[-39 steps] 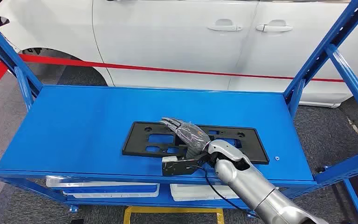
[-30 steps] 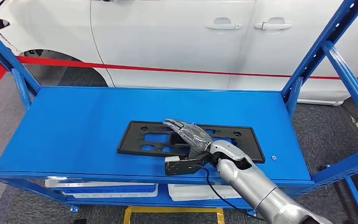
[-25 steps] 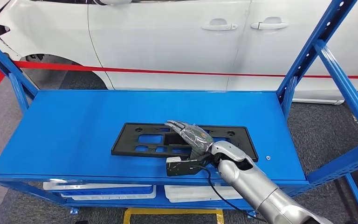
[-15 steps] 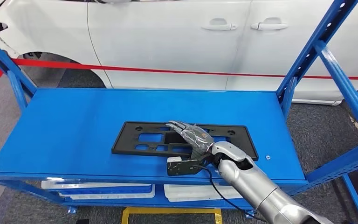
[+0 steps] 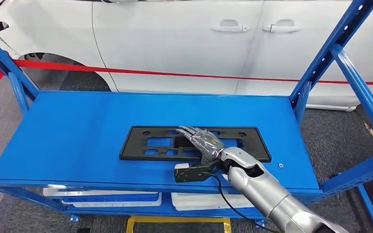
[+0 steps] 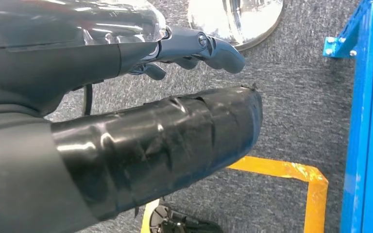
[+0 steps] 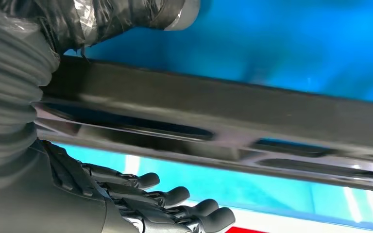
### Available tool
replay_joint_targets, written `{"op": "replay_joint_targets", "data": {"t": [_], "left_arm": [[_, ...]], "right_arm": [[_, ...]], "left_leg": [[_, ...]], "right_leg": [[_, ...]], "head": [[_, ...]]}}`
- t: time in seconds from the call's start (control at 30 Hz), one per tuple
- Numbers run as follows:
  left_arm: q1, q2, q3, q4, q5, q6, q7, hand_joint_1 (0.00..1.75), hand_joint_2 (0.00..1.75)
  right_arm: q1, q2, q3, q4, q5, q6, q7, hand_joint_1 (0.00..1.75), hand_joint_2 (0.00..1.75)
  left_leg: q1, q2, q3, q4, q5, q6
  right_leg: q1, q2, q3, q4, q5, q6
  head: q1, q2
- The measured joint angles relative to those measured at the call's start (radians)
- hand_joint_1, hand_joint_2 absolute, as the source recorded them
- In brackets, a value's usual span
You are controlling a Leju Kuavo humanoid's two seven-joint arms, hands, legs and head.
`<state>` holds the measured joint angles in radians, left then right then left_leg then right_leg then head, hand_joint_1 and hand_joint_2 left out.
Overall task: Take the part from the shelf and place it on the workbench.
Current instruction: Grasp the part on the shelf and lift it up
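L hand (image 6: 194, 46) hangs over grey carpet beside shelf post, fingers extended, nothing in them. Black part (image 5: 194, 143) lies flat on blue shelf (image 5: 77, 126), under R hand (image 5: 205, 141). R hand: fingers stretched over part's top, thumb beneath near edge per wrist view; can't tell if the grasp is closed. White car (image 5: 184, 39) beyond the hand.

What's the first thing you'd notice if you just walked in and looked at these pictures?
Probably the big blue shelf with a flat black part lying in the middle of it. The robot's shiny silver arm reaches in from below, and its right hand is over the part's near edge, fingers above and thumb below. Right behind the shelf stands a white car with a red stripe.
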<state>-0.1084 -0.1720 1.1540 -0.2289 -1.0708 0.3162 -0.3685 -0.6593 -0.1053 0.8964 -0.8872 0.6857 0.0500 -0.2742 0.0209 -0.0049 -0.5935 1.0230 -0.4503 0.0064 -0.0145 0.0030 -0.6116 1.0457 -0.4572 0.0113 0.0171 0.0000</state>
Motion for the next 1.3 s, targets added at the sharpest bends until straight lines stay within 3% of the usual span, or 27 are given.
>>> {"op": "replay_joint_targets", "data": {"t": [0.03, 0.13, 0.17, 0.27, 0.3, 0.33, 0.4, 0.47, 0.57, 0.63, 0.67, 0.77, 0.8, 0.83, 0.87, 0.9, 0.97, 1.03, 1.13, 1.2, 1.27, 1.3], "left_arm": [[0.0, 0.0, 0.0, 0.0, 0.0, 0.0, 0.0, 0.0, 0.0], [-0.001, 0.0, 0.0, 0.0, 0.0, 0.001, 0.0, 0.0, 0.0], [-0.001, 0.0, 0.0, 0.0, 0.0, 0.002, 0.0, 0.0, 0.0], [0.0, -0.001, 0.0, 0.0, 0.0, 0.002, 0.0, 0.0, 0.0], [0.001, -0.001, 0.0, 0.0, 0.0, 0.002, 0.0, 0.0, 0.0], [0.001, -0.001, 0.0, 0.0, 0.0, 0.002, 0.0, 0.0, 0.0], [0.001, 0.0, 0.0, 0.0, 0.0, 0.002, 0.0, 0.0, 0.0], [0.0, 0.0, 0.0, 0.0, 0.0, 0.002, 0.0, 0.0, 0.0], [0.0, 0.0, 0.0, 0.0, 0.0, 0.001, -0.001, 0.0, 0.0], [0.001, -0.001, 0.0, 0.0, 0.0, 0.001, -0.001, 0.0, 0.0], [0.0, -0.002, 0.0, 0.0, 0.0, 0.001, -0.001, 0.0, 0.0], [0.001, -0.001, 0.0, 0.0, 0.0, -0.001, -0.002, 0.0, 0.0], [0.001, -0.001, 0.0, 0.0, 0.0, -0.002, -0.002, 0.0, 0.0], [0.001, -0.001, 0.0, 0.0, 0.0, -0.004, -0.002, 0.0, 0.0], [0.001, -0.001, 0.0, 0.0, 0.0, -0.006, -0.002, 0.0, 0.0], [0.001, -0.002, 0.0, 0.0, 0.0, -0.007, -0.002, 0.0, 0.0], [0.002, -0.003, 0.0, 0.0, 0.0, -0.008, -0.002, 0.0, 0.0], [0.002, -0.004, 0.0, 0.0, 0.0, -0.009, -0.002, 0.0, 0.0], [0.002, -0.003, 0.0, 0.0, 0.0, -0.009, -0.002, 0.0, 0.0], [0.002, -0.003, 0.0, 0.0, 0.0, -0.009, -0.002, 0.0, 0.0], [0.003, -0.003, 0.0, 0.0, 0.0, -0.009, -0.002, 0.0, 0.0], [0.004, -0.003, 0.0, 0.0, 0.0, -0.009, -0.002, 0.0, 0.0]], "right_arm": [[0.0, 0.0, 0.002, 0.002, 0.0, -0.001, 0.001, 0.09, 1.75], [-0.004, -0.001, 0.006, 0.005, 0.002, -0.003, 0.001, 0.95, 1.75], [-0.005, -0.001, 0.008, 0.006, 0.002, -0.005, 0.002, 1.37, 1.75], [-0.005, 0.0, 0.017, 0.009, 0.009, -0.011, 0.003, 1.73, 1.75], [-0.005, 0.0, 0.019, 0.01, 0.014, -0.014, 0.005, 1.72, 1.75], [-0.006, 0.0, 0.021, 0.011, 0.021, -0.018, 0.008, 1.7, 1.75], [-0.008, 0.0, 0.024, 0.011, 0.037, -0.028, 0.021, 1.69, 1.75], [-0.009, -0.001, 0.025, 0.014, 0.054, -0.04, 0.034, 1.7, 1.75], [-0.012, -0.002, 0.026, 0.02, 0.075, -0.06, 0.044, 1.71, 1.75], [-0.014, -0.003, 0.025, 0.021, 0.087, -0.07, 0.047, 1.71, 1.75], [-0.014, -0.005, 0.025, 0.021, 0.093, -0.074, 0.048, 1.72, 1.75], [-0.01, -0.008, 0.025, 0.019, 0.116, -0.088, 0.052, 1.73, 1.75], [-0.007, -0.009, 0.025, 0.017, 0.128, -0.095, 0.055, 1.72, 1.75], [-0.005, -0.009, 0.025, 0.012, 0.144, -0.103, 0.06, 1.72, 1.75], [-0.004, -0.009, 0.025, 0.005, 0.162, -0.113, 0.068, 1.71, 1.75], [-0.004, -0.009, 0.025, -0.005, 0.179, -0.122, 0.075, 1.71, 1.75], [-0.003, -0.01, 0.025, -0.022, 0.202, -0.134, 0.087, 1.71, 1.75], [0.0, -0.011, 0.025, -0.035, 0.21, -0.139, 0.089, 1.71, 1.75], [0.002, -0.013, 0.024, -0.049, 0.214, -0.139, 0.09, 1.71, 1.75], [0.002, -0.013, 0.024, -0.056, 0.215, -0.14, 0.091, 1.71, 1.75], [0.006, -0.013, 0.024, -0.058, 0.215, -0.14, 0.091, 1.71, 1.75], [0.008, -0.013, 0.024, -0.058, 0.215, -0.14, 0.091, 1.71, 1.75]], "left_leg": [[-0.001, 0.0, 0.0, 0.0, 0.0, -0.006], [0.004, 0.0, -0.011, 0.026, -0.022, -0.02], [0.005, 0.001, -0.029, 0.066, -0.047, -0.023], [0.005, 0.001, -0.116, 0.252, -0.126, -0.027], [0.005, 0.001, -0.13, 0.28, -0.127, -0.026], [0.005, 0.001, -0.125, 0.266, -0.108, -0.024], [0.004, 0.001, -0.067, 0.143, -0.039, -0.016], [-0.001, 0.001, -0.012, 0.029, -0.001, -0.007], [-0.005, 0.001, 0.001, 0.0, 0.001, 0.002], [-0.001, 0.004, 0.006, -0.01, 0.007, 0.013], [0.001, 0.006, 0.008, -0.014, 0.01, 0.019], [0.001, 0.009, 0.008, -0.016, 0.011, 0.027], [0.001, 0.009, 0.008, -0.015, 0.011, 0.027], [0.001, 0.008, 0.009, -0.014, 0.01, 0.026], [0.001, 0.008, 0.009, -0.012, 0.009, 0.024], [0.002, 0.007, 0.01, -0.009, 0.007, 0.021], [-0.001, 0.006, 0.008, -0.003, 0.003, 0.012], [-0.003, 0.005, 0.006, -0.002, 0.002, 0.001], [0.001, 0.005, 0.002, 0.008, -0.009, -0.016], [0.003, 0.005, -0.034, 0.089, -0.059, -0.023], [0.003, 0.005, -0.095, 0.222, -0.12, -0.028], [0.003, 0.005, -0.117, 0.268, -0.133, -0.03]], "right_leg": [[0.003, 0.001, 0.0, -0.002, 0.001, -0.005], [-0.002, 0.0, 0.004, -0.011, 0.006, -0.027], [-0.003, -0.001, 0.007, -0.014, 0.007, -0.033], [0.003, -0.003, 0.008, -0.014, 0.006, -0.041], [0.005, -0.003, 0.008, -0.013, 0.005, -0.042], [0.006, -0.002, 0.01, -0.013, 0.005, -0.043], [0.008, -0.001, 0.015, -0.013, 0.002, -0.041], [0.012, -0.001, 0.016, -0.01, -0.001, -0.034], [0.013, 0.0, 0.016, -0.012, 0.001, -0.02], [0.011, 0.001, 0.011, 0.004, -0.014, -0.008], [0.01, 0.001, -0.003, 0.038, -0.036, -0.003], [0.003, 0.001, -0.087, 0.218, -0.122, 0.011], [0.0, 0.0, -0.104, 0.252, -0.128, 0.014], [-0.002, 0.0, -0.103, 0.249, -0.114, 0.016], [-0.004, 0.0, -0.082, 0.207, -0.083, 0.016], [-0.006, 0.0, -0.049, 0.139, -0.048, 0.015], [-0.003, 0.0, 0.005, 0.025, -0.008, 0.007], [0.003, 0.001, 0.017, -0.006, -0.008, -0.003], [0.001, 0.001, 0.02, -0.015, -0.001, -0.023], [-0.002, -0.002, 0.023, -0.022, 0.004, -0.034], [0.0, -0.003, 0.022, -0.022, 0.004, -0.039], [0.001, -0.003, 0.022, -0.021, 0.004, -0.039]], "head": [[0.0, 0.0], [-0.001, 0.0], [-0.001, 0.0], [-0.002, 0.0], [-0.002, 0.0], [-0.002, 0.0], [-0.002, 0.0], [-0.001, 0.0], [0.0, 0.0], [0.0, 0.0], [0.0, 0.0], [0.001, 0.0], [0.001, 0.0], [0.001, 0.0], [0.001, 0.0], [0.001, 0.0], [0.001, 0.0], [0.0, 0.0], [-0.001, 0.0], [-0.002, 0.0], [-0.002, 0.0], [-0.002, 0.0]]}}
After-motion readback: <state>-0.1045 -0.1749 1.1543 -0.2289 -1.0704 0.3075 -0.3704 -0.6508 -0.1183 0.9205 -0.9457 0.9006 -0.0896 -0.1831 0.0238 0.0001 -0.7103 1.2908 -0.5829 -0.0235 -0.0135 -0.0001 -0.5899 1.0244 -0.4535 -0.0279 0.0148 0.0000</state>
